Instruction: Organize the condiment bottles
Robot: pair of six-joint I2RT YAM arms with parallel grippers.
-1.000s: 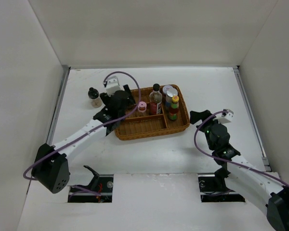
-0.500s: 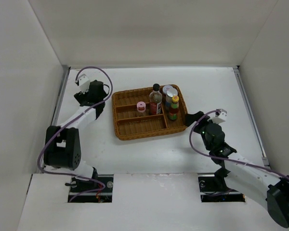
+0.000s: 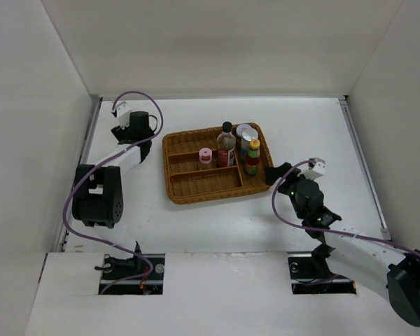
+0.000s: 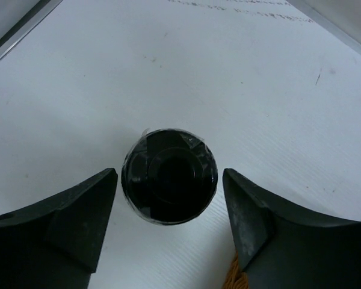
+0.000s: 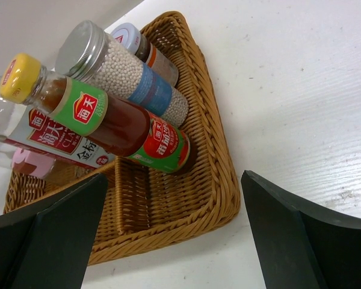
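Black-capped jar (image 4: 169, 176) inside wide-open left end effector (image 4: 168, 178), untouched, indistinct overhead; right end effector (image 5: 174, 177) open, empty

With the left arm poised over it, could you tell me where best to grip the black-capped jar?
I'd take the jar by the sides of its round black cap, coming straight down. It stands upright on the table, cap up, and the left gripper hangs open with a finger on each side.
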